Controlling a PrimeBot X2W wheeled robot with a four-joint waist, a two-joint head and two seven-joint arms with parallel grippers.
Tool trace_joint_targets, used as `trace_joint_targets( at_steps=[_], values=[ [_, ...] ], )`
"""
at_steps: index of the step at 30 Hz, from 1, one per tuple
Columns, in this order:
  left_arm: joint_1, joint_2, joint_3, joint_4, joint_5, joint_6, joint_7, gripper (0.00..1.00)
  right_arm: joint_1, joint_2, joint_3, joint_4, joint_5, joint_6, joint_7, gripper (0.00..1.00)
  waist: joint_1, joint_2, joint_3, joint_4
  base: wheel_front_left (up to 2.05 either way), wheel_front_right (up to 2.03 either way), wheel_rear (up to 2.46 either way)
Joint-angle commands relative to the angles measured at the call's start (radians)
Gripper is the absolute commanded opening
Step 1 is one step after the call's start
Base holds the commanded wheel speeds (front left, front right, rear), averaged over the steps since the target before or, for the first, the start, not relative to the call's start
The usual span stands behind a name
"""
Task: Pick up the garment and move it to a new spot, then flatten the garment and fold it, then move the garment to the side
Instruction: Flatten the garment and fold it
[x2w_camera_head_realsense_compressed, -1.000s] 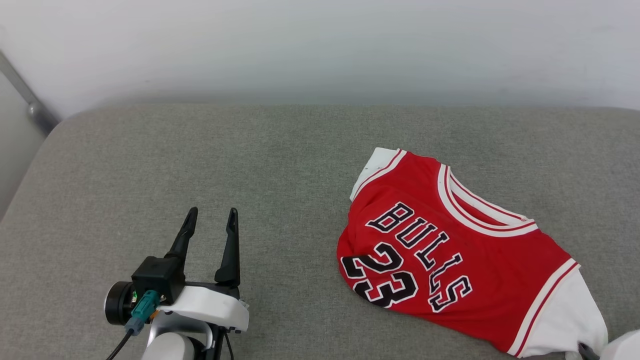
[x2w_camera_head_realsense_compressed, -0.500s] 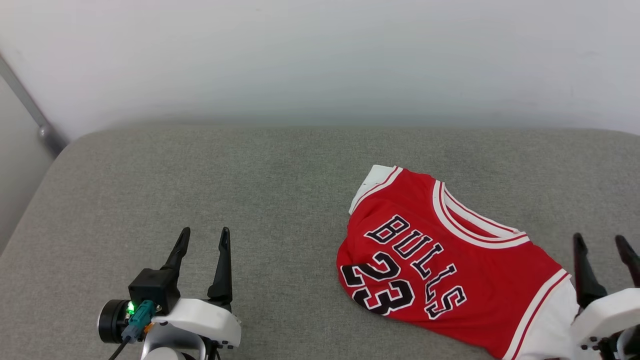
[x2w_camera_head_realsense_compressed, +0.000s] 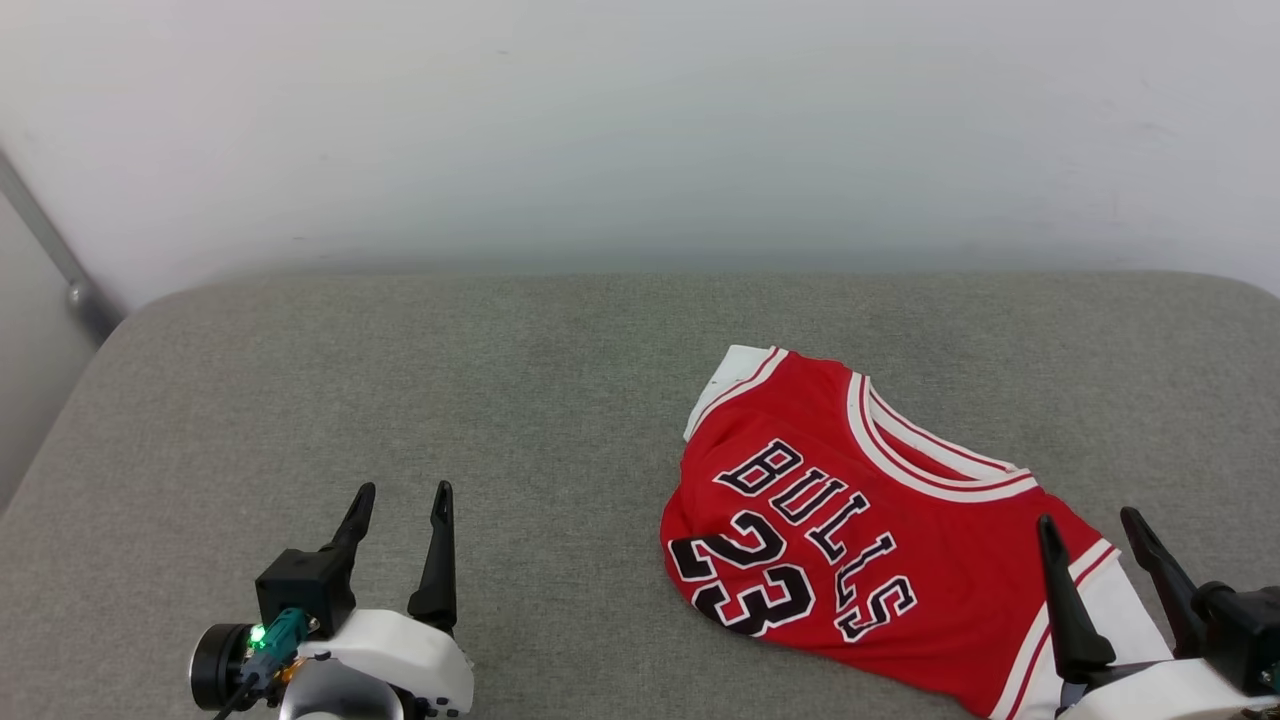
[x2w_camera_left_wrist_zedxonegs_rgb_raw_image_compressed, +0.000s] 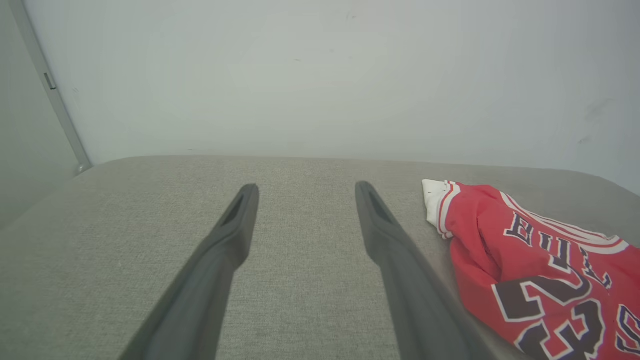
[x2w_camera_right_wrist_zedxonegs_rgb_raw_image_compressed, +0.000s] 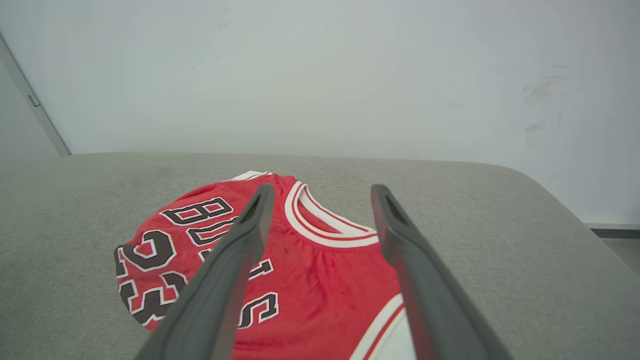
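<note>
The garment (x2w_camera_head_realsense_compressed: 860, 520), a red jersey with white sleeves and black "BULLS 23" lettering, lies face up and crumpled on the right half of the grey cushion; it also shows in the left wrist view (x2w_camera_left_wrist_zedxonegs_rgb_raw_image_compressed: 540, 270) and the right wrist view (x2w_camera_right_wrist_zedxonegs_rgb_raw_image_compressed: 310, 270). My right gripper (x2w_camera_head_realsense_compressed: 1092, 532) stands open above the jersey's near right sleeve, nothing between its fingers. In its own view the right gripper (x2w_camera_right_wrist_zedxonegs_rgb_raw_image_compressed: 320, 192) frames the collar. My left gripper (x2w_camera_head_realsense_compressed: 402, 496) is open and empty at the lower left, well left of the jersey; in its wrist view the left gripper (x2w_camera_left_wrist_zedxonegs_rgb_raw_image_compressed: 306, 189) points over bare cushion.
The grey fabric cushion (x2w_camera_head_realsense_compressed: 400, 400) spans the whole work area, with bare surface left of the jersey. A pale wall (x2w_camera_head_realsense_compressed: 640, 130) rises behind it. A metal rail (x2w_camera_head_realsense_compressed: 50, 250) slants at the far left. The cushion's right edge drops off (x2w_camera_right_wrist_zedxonegs_rgb_raw_image_compressed: 595, 235).
The right gripper has risen into the head view at the lower right. The camera has tilted, shifting the whole picture downward.
</note>
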Motion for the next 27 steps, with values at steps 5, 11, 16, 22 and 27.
trace_joint_targets(
  at_steps=[5, 11, 16, 22, 27],
  values=[
    [-0.002, 0.012, 0.001, 0.005, -0.006, 0.01, 0.019, 1.0, 0.019, 0.009, 0.021, -0.042, 0.011, -0.001, 0.017, 1.0, 0.0001, 0.0, 0.006, -0.022, 0.0, 0.0, 0.0],
    [-0.082, 0.007, -0.028, 0.022, -0.014, -0.015, 0.071, 1.0, -0.01, 0.009, 0.044, -0.056, 0.015, -0.001, 0.032, 1.0, 0.0001, 0.0, 0.026, -0.046, 0.0, 0.0, 0.0],
    [-0.194, -0.011, -0.077, 0.064, -0.024, -0.061, 0.148, 1.0, -0.041, 0.008, 0.053, -0.064, 0.011, -0.001, 0.035, 1.0, 0.0001, 0.0, 0.055, -0.085, 0.0, 0.0, 0.0],
    [-0.385, -0.027, -0.149, 0.187, -0.048, -0.133, 0.321, 1.0, -0.096, 0.008, 0.083, -0.063, 0.008, -0.001, 0.027, 1.0, 0.0001, 0.0, 0.126, -0.159, 0.0, 0.0, 0.0],
    [-0.505, -0.011, -0.203, 0.313, -0.076, -0.165, 0.476, 1.0, -0.128, 0.008, 0.089, -0.048, 0.021, -0.001, 0.013, 1.0, 0.0001, 0.0, 0.192, -0.212, 0.0, 0.0, 0.0]
  ],
)
